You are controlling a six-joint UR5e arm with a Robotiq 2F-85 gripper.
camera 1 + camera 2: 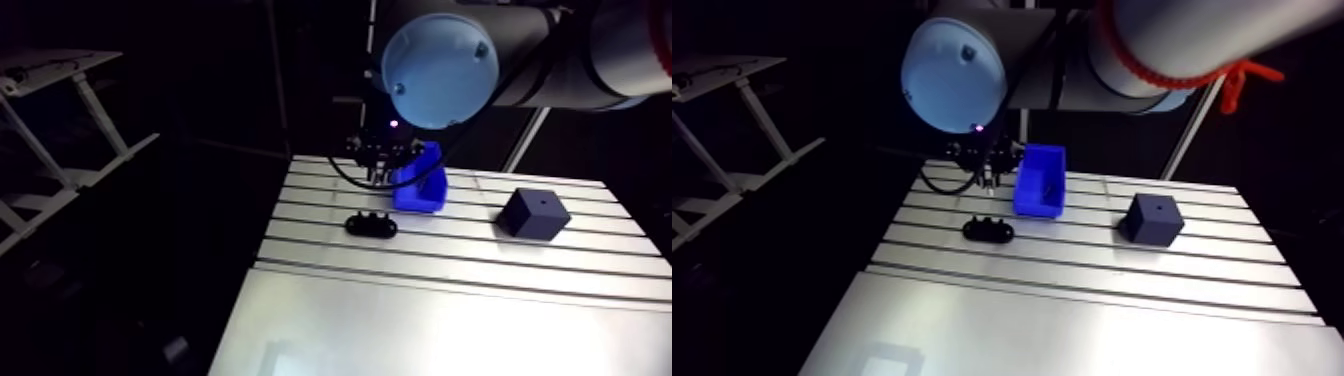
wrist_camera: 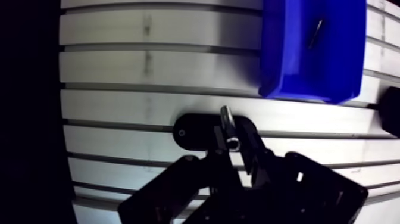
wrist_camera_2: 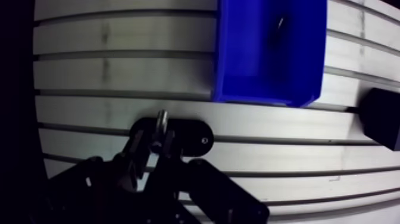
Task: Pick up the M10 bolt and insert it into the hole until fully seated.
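The jaws are closed on the M10 bolt (image 2: 228,126), holding it off the slotted surface (image 2: 137,107) near the black oval block (image 2: 193,132); a blue bin (image 2: 280,71) sits just beyond, a dark cube (image 1: 535,213) well apart

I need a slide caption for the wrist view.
Gripper shut on the bolt over a black oval fixture, blue bin ahead.

Grey bolt (image 2: 228,125) above black oval block (image 2: 196,132)
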